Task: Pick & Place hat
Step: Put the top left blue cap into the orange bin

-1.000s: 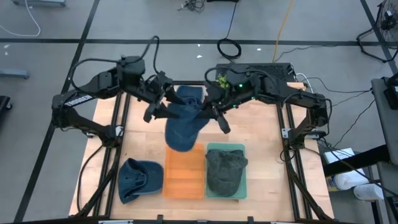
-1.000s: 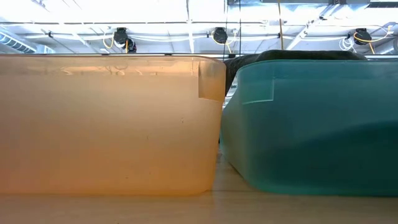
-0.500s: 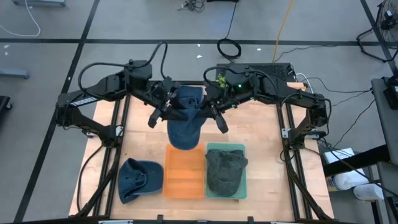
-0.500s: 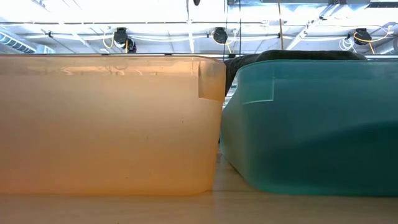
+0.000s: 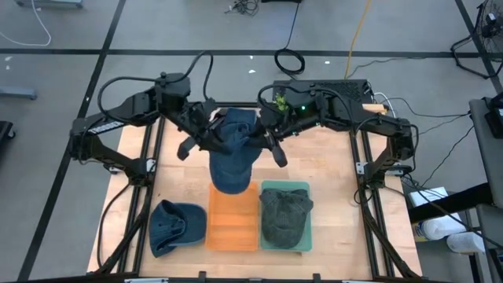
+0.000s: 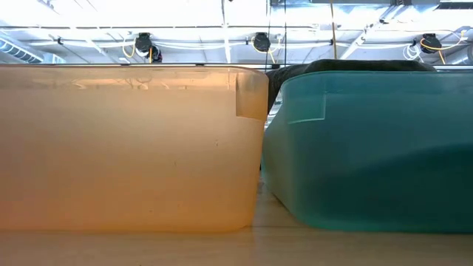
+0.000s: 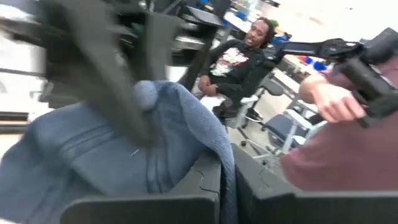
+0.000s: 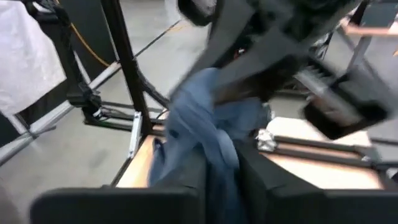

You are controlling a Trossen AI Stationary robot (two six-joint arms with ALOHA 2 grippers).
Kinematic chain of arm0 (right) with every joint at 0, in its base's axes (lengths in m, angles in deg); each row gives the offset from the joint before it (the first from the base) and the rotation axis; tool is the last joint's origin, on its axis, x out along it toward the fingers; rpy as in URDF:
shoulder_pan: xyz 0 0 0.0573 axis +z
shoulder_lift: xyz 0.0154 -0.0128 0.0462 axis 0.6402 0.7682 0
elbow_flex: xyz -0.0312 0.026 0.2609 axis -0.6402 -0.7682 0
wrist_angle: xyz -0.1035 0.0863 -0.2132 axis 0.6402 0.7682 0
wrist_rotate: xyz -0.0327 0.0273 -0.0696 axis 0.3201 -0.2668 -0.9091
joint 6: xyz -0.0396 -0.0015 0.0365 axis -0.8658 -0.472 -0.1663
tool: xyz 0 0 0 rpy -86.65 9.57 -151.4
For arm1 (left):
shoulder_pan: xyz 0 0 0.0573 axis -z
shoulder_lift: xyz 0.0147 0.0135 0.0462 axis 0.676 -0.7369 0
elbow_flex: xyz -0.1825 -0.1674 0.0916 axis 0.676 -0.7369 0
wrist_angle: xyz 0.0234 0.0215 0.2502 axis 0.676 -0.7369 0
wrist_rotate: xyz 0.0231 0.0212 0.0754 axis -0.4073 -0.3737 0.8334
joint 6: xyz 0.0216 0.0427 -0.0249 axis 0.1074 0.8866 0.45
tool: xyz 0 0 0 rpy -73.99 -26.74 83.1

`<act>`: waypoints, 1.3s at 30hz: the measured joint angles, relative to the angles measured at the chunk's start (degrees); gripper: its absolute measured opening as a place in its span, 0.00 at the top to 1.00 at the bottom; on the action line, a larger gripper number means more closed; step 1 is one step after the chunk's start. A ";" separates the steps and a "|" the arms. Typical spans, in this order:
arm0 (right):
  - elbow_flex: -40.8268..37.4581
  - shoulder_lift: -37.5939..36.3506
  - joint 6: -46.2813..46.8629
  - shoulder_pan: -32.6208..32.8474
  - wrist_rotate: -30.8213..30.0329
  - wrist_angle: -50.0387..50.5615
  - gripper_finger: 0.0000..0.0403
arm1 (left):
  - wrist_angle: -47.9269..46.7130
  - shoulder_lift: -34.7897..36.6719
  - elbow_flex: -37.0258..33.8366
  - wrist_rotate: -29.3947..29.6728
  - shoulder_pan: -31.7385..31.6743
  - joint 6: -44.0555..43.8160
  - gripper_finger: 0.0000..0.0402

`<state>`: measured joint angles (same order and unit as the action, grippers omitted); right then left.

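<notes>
High view: blue hat (image 5: 233,149) held up between both arms over the back-centre of the bench (image 5: 330,157), crown hanging just behind the orange bin (image 5: 233,218). Left gripper (image 5: 206,135) clamped shut on hat's left edge. Right gripper (image 5: 264,140) at hat's right edge, fabric between fingers; looks pinched but barely, can't confirm firm hold. Green bin (image 5: 302,236) right of orange one, already holds a dark grey hat (image 5: 283,214). Second blue hat (image 5: 176,226) lying on bench left of orange bin.

Low view: only orange bin (image 6: 126,148) and green bin (image 6: 369,144) walls, side by side, nearly touching. Dark hat top (image 6: 347,65) just above green rim. No grippers, no held hat visible.

Left wrist view: denim fabric (image 7: 112,155) bunched right at own fingers; other arm beyond. Person (image 7: 239,59) seated in bkgd, another hand (image 7: 333,102) nearer cam.

Right wrist view: blue fabric (image 8: 205,130) draped between own fingers (image 8: 186,174); left arm blurred beyond.

Step in hand, by my read: carry to orange bin. Do it well: let go with right gripper first so left alone carries hat, centre crown over bin before lowering, release low, so brim clears rim.

Labels/writing: none legible in any view.
</notes>
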<state>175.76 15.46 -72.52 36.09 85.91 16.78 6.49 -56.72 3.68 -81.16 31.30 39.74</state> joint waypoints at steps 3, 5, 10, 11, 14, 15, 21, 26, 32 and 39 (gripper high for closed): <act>0.00 -0.57 -1.07 0.05 -0.22 -1.18 0.75 | 0.02 0.44 0.00 -2.29 -0.37 -0.01 0.99; 0.00 -1.10 -1.70 0.04 -0.34 -0.82 0.66 | -1.03 1.16 0.00 -2.48 -1.03 0.89 0.99; 0.00 -4.63 -3.98 -0.26 -0.17 1.63 0.46 | -7.20 3.73 0.00 -2.32 -2.08 9.10 0.99; 0.00 -5.54 -4.42 -0.15 -0.15 1.94 0.43 | -7.97 4.04 0.00 -2.26 -2.18 11.49 0.99; 0.02 -7.69 -4.69 0.56 -0.54 1.69 0.37 | -9.90 5.06 -0.01 -0.38 -1.96 15.76 0.99; 0.02 -8.41 -4.77 0.89 -1.52 1.87 0.36 | -9.79 5.21 -0.02 0.31 -1.88 16.72 0.99; 0.02 -11.58 -4.83 1.55 -4.69 2.93 0.35 | -9.92 6.19 -1.75 1.87 0.13 20.83 0.99; 0.02 -13.45 -5.01 1.57 -4.58 3.13 0.36 | -4.96 8.28 -9.68 2.88 2.70 20.33 0.99; 0.02 -14.36 -7.82 1.57 -4.62 3.05 0.34 | 12.68 13.27 -23.75 4.58 4.97 18.30 0.99; 0.02 -14.62 -7.78 1.55 -4.58 0.82 0.34 | 37.71 17.80 -41.74 6.00 8.56 14.28 0.99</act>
<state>175.78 0.84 -80.30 37.64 81.32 17.60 44.20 -38.92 -38.06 -75.17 39.86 54.02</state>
